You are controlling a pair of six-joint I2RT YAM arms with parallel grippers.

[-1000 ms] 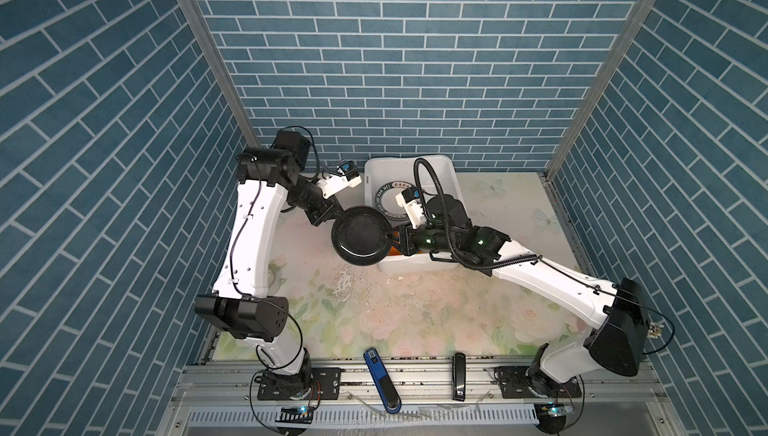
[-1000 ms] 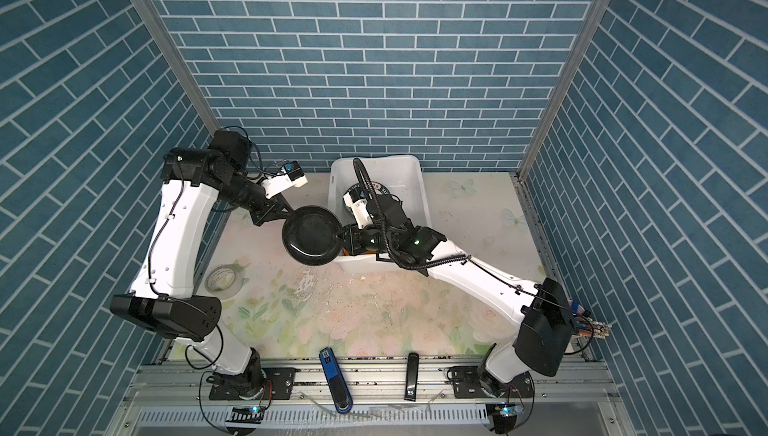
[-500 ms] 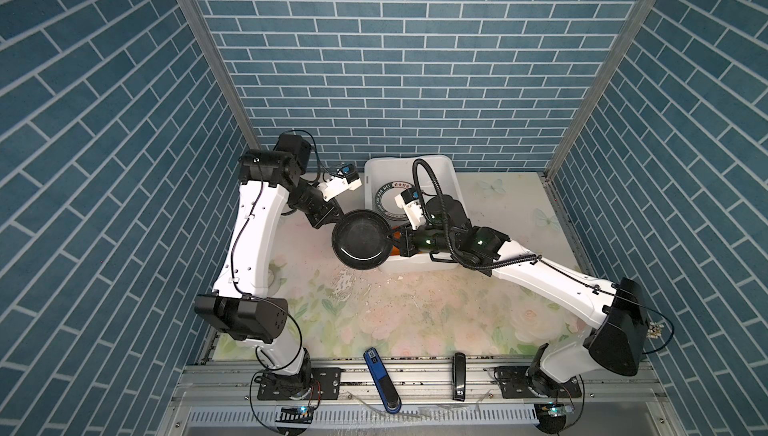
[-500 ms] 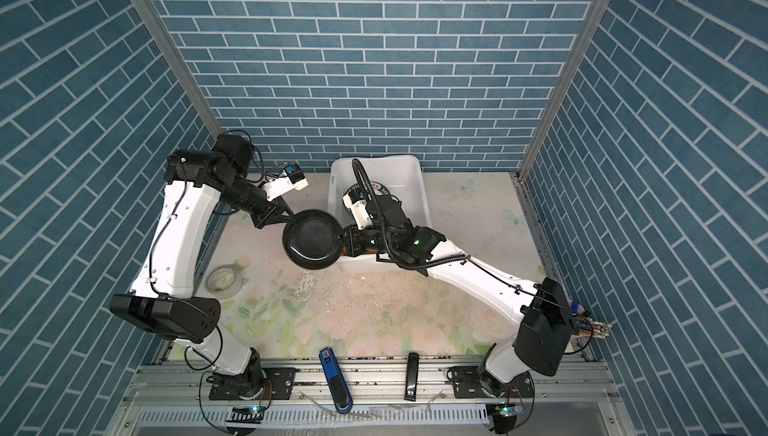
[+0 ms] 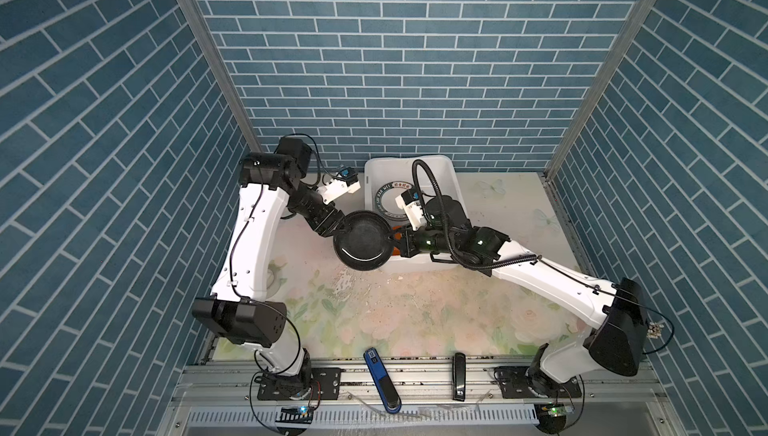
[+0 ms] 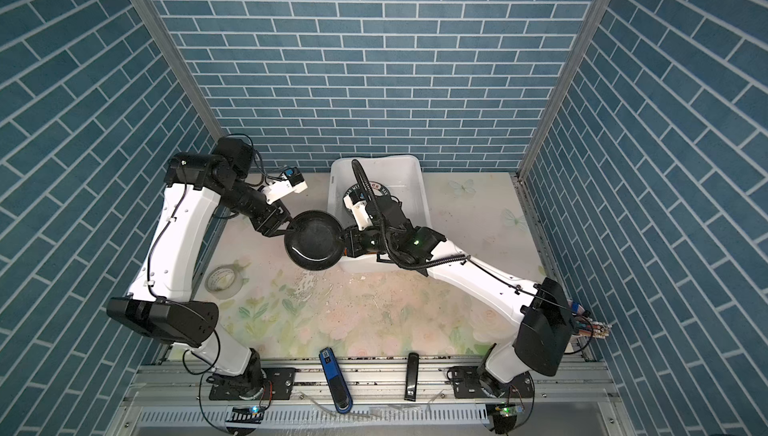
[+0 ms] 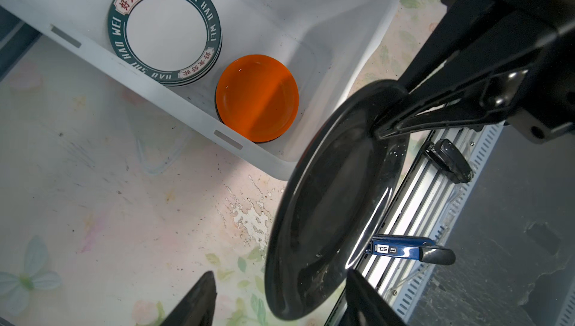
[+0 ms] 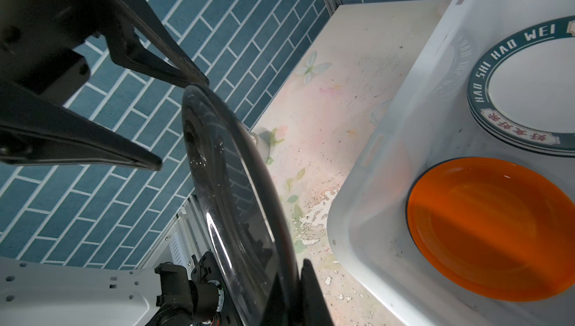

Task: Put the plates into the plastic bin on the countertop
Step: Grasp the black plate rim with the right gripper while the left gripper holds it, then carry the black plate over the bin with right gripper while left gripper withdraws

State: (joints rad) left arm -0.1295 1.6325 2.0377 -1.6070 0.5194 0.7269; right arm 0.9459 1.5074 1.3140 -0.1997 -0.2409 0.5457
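A black plate [image 5: 363, 240] [image 6: 313, 240] hangs tilted above the countertop [image 5: 415, 309], just left of the near corner of the plastic bin [image 5: 409, 159]. My right gripper [image 5: 392, 240] [image 8: 292, 277] is shut on the plate's right rim. At the opposite rim my left gripper [image 5: 343, 226] [image 7: 280, 277] stands open, its fingers spread either side of the edge. Inside the bin [image 7: 140, 69] lie a lettered-rim plate [image 7: 165, 29] [image 8: 529, 91] stacked on another, and an orange plate [image 7: 256, 97] [image 8: 491, 231] on a dark one.
A whitish tape roll [image 6: 224, 282] lies on the countertop by the left arm. A blue tool [image 5: 380, 380] and a black tool [image 5: 458, 375] rest on the metal rail [image 5: 428, 384] along the front edge. Brick walls close in three sides.
My left gripper has opened and let go of the black plate's rim. The right gripper closed on the other rim. The plate has hardly moved.
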